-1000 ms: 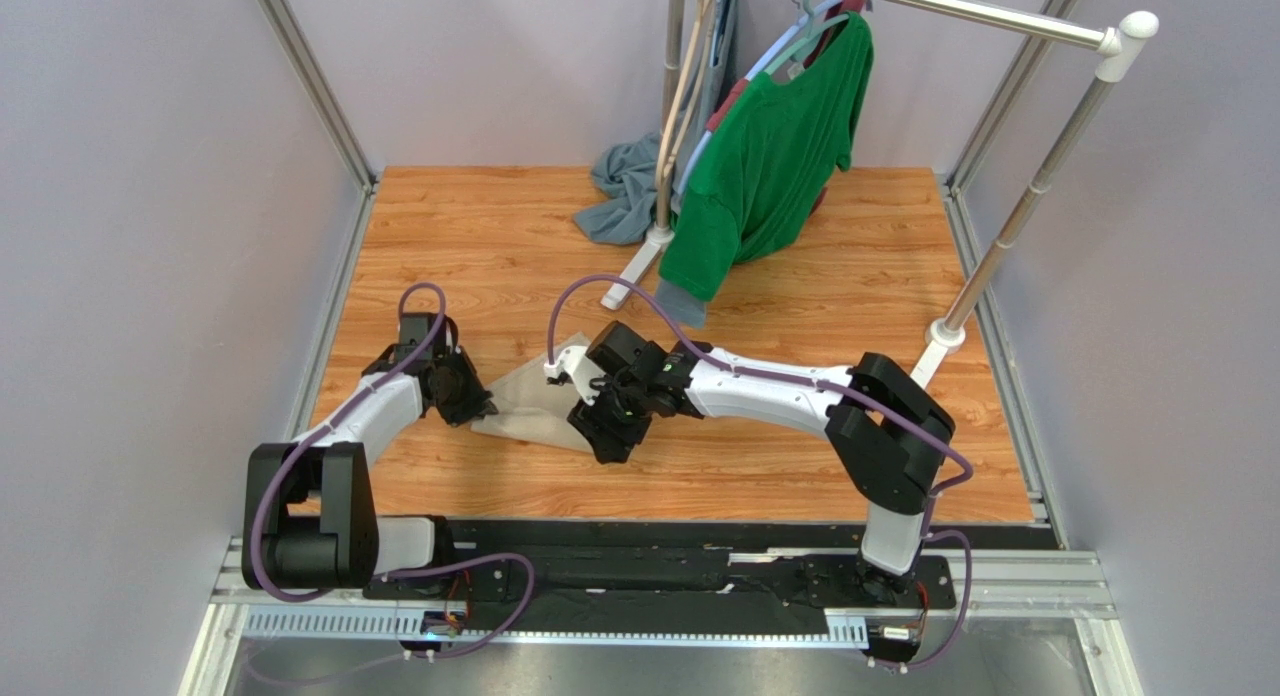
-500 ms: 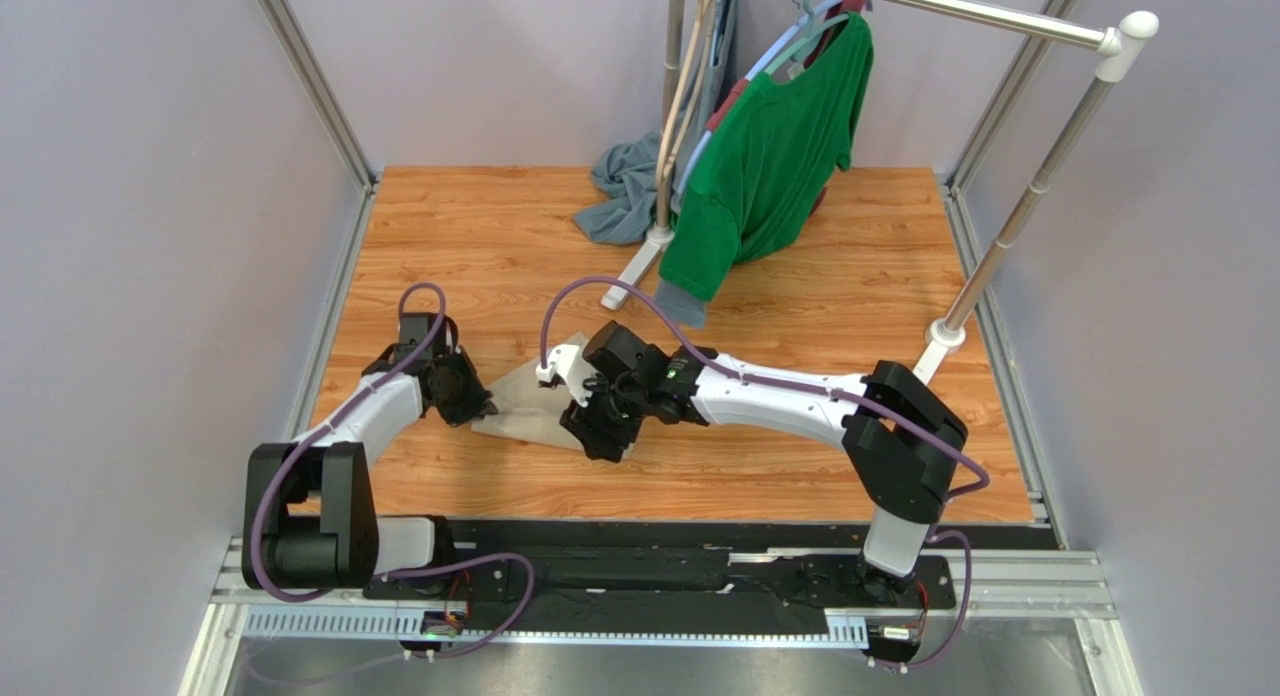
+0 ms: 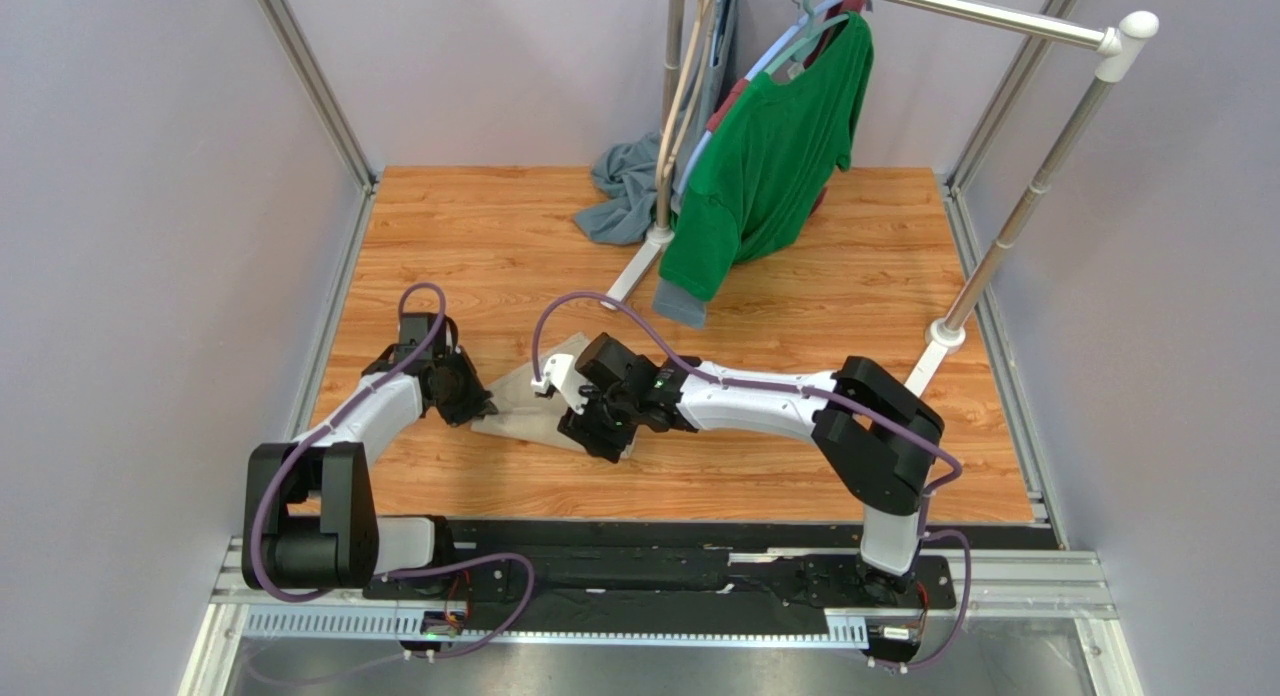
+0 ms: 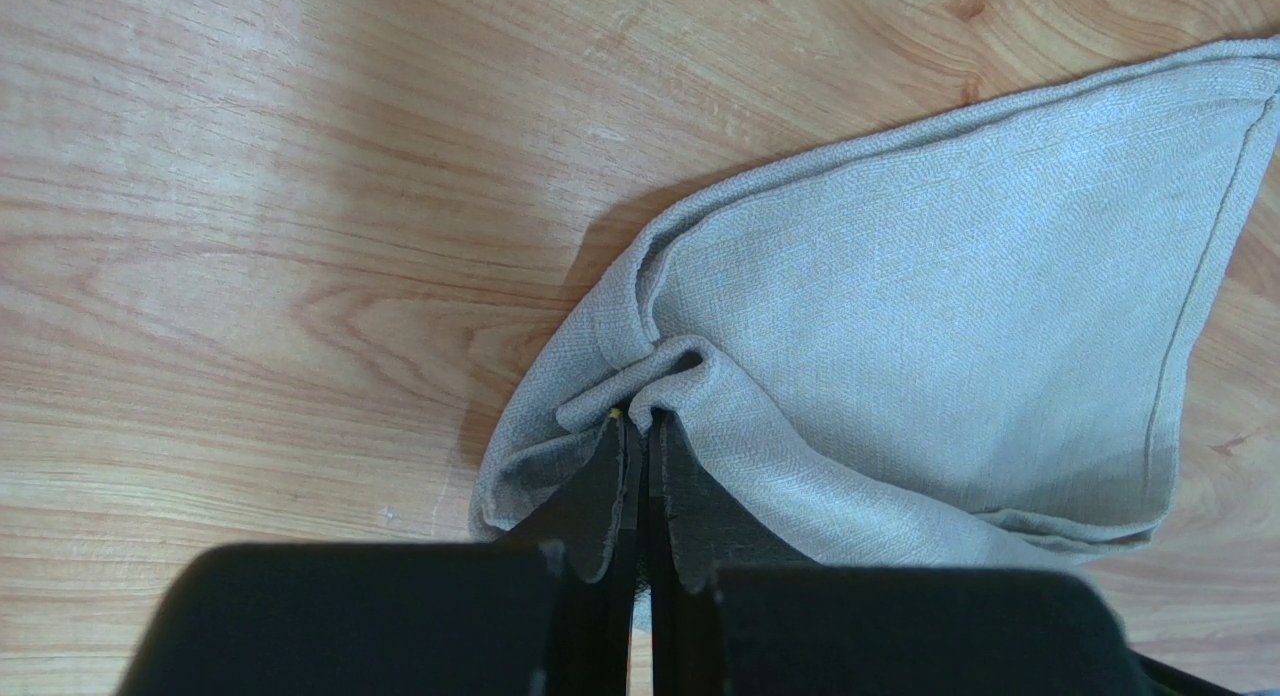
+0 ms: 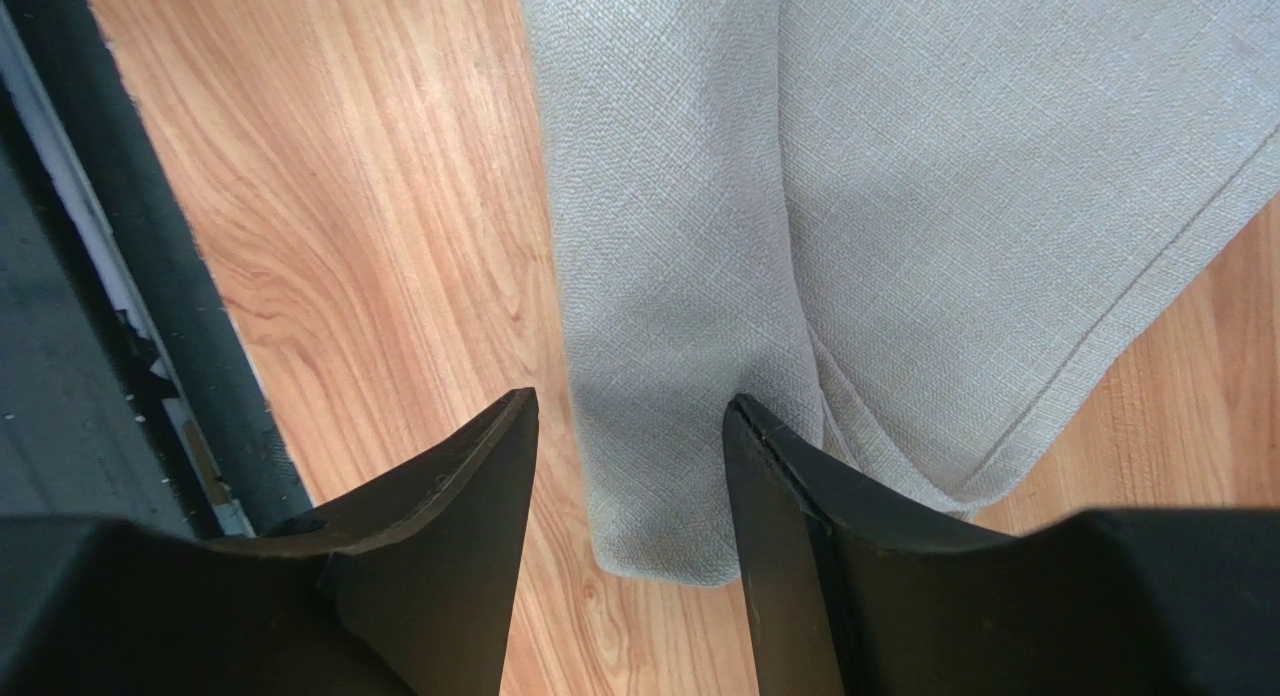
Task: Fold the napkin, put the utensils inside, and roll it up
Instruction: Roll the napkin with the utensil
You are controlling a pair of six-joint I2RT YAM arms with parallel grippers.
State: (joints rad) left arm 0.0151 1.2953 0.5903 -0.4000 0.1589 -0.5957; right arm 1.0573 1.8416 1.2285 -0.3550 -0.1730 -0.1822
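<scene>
From above, the right pincer [image 3: 591,431] hides the folded napkin's [image 3: 525,402] right end.

right claw [image 5: 624,426] barely moved, still over the napkin [image 3: 519,401]

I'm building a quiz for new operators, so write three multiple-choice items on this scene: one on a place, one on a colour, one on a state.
1. Where is the napkin? A over the hanger rail; B on the wooden table; C on the metal frame.
2. What colour is the hanging shirt? A red; B yellow; C green.
3. How is the left hand? A shut on the napkin; B open over bare wood; C out of view.
Answers: 1 B, the top view shows it on the wood; 2 C, it is plainly green; 3 A, its wrist view shows a fold pinched.
</scene>
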